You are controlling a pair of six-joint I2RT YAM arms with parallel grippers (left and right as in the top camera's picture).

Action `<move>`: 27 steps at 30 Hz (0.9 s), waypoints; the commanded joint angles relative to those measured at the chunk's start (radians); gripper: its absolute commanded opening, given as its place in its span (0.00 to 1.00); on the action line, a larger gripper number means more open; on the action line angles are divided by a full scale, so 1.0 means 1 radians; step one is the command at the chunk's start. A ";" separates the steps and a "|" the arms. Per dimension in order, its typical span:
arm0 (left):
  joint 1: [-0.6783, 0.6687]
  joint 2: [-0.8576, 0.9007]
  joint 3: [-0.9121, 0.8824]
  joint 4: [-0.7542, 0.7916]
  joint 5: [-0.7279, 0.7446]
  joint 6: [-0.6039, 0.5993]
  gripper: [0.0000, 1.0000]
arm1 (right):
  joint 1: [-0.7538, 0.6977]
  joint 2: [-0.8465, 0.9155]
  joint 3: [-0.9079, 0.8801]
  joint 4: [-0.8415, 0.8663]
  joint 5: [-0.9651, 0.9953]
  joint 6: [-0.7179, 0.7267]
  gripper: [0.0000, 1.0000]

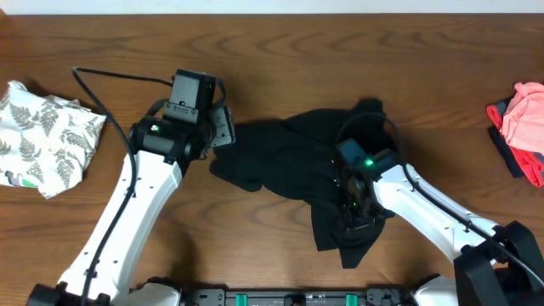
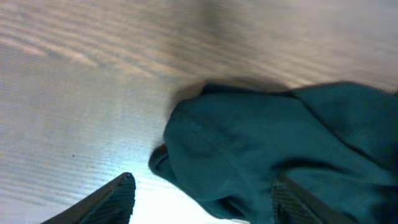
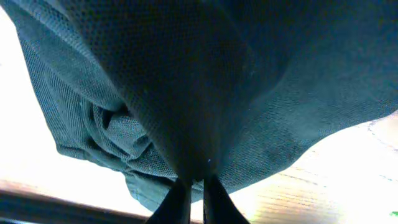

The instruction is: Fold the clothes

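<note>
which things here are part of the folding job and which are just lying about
In the job: black garment; right end effector pinching it; left end effector open at its edge.
Lying about: fern-print cloth; pink garment. Both are untouched clothes, likely next.

Bare table runs along the far edge, and a lane of it lies between the fern-print piece and the left arm. The black garment sprawls across the centre, with the right arm over its near end. Open wood separates it from the pink pile at the right edge. Between the left gripper's spread fingers the garment's fold fills the right side, with wood on the left.
</note>
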 commanded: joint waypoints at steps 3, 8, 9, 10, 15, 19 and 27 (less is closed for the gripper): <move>0.005 0.094 -0.021 0.002 -0.037 0.016 0.77 | 0.010 0.005 -0.005 0.007 0.102 0.085 0.03; 0.010 0.198 -0.021 0.056 -0.031 0.084 0.79 | 0.005 0.005 -0.002 0.020 0.265 0.190 0.01; 0.014 0.219 -0.021 0.067 -0.020 0.100 0.79 | 0.000 0.005 0.000 0.023 0.283 0.205 0.01; 0.019 0.238 -0.021 0.073 -0.011 0.103 0.79 | -0.009 0.005 0.003 0.027 0.299 0.224 0.01; 0.064 0.335 -0.021 0.095 0.046 0.139 0.80 | -0.054 0.005 0.016 0.054 0.301 0.229 0.01; 0.099 0.391 -0.021 0.106 0.085 0.169 0.80 | -0.082 0.005 0.019 0.057 0.301 0.228 0.01; 0.107 0.445 -0.021 0.166 0.342 0.229 0.79 | -0.088 0.005 0.019 0.057 0.300 0.225 0.01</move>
